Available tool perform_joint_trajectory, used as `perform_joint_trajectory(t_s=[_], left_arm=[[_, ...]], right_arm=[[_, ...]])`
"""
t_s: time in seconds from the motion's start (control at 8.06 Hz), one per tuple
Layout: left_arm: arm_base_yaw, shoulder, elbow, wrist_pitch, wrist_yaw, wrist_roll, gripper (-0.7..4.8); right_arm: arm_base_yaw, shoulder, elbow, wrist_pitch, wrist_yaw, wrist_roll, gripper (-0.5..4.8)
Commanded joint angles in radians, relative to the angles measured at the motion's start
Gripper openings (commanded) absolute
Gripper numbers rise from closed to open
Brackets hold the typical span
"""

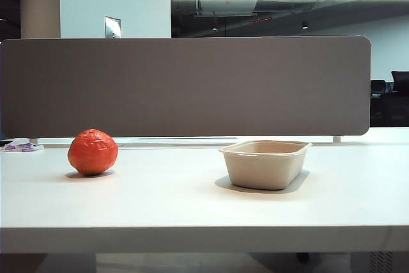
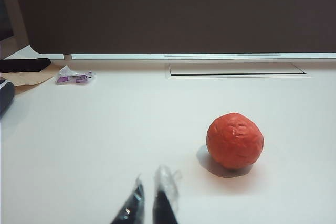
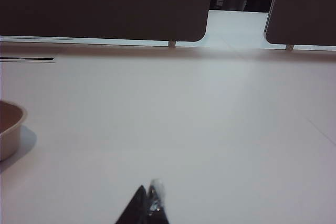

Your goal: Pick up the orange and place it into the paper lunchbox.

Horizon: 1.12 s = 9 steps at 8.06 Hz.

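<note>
Orange point(image 2: 234, 140): one, roundish, red-orange, skin bumpy and wrinkled, matte; it lies bare on the tabletop point(image 2: 131, 129), ahead of the left end effector point(image 2: 152, 199) and off to one side, well apart from it, held by nothing.
Paper lunchbox point(image 1: 265, 163): one, shallow beige pulp-paper tray, rectangular with rounded corners, tapered walls, flat rolled rim, no lid, nothing visible inside; in the right wrist view only a corner point(image 3: 10, 129) shows, ahead of the right end effector point(image 3: 148, 203) and far to its side.
Left end effector: two dark, glossy fingertips, nearly together with a thin gap, clamped on nothing, well above the tabletop.
Right end effector: two dark tips pressed together, holding nothing.
Tabletop: one, white, smooth, flat.
Partition point(image 1: 185, 87): one grey-brown panel with rounded corners, standing behind both things.
Wrapper point(image 2: 74, 76): one small crumpled clear piece with purple print, far ahead of the left end effector.
</note>
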Motion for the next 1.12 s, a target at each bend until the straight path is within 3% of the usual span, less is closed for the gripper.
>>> perform_joint_trajectory(t_s=[0.12,0.37,0.87,0.99,1.12], left_arm=[[0.002,-0.003,-0.001,-0.004,0.000,0.008,0.17],[0.002,-0.003,0.053,-0.003,-0.071,-0.077,-0.06],[0.002,0.002,0.131,-0.030,-0.098,-0.079,-0.06],[0.001,0.051,0.200,-0.044,-0.092,-0.080,-0.06],[0.001,0.235,0.333,-0.018,-0.086,-0.133,-0.06]], right_arm=[[0.000,-0.001,-0.004,0.010,-0.010,0.002,-0.06],[0.000,0.000,0.122,0.006,0.002,0.021,-0.06],[0.001,0.014,0.235,-0.054,0.002,0.021,-0.06],[0.001,0.082,0.336,-0.111,-0.038,0.021,-0.06],[0.001,0.274,0.500,-0.113,-0.099,0.021,-0.06]])
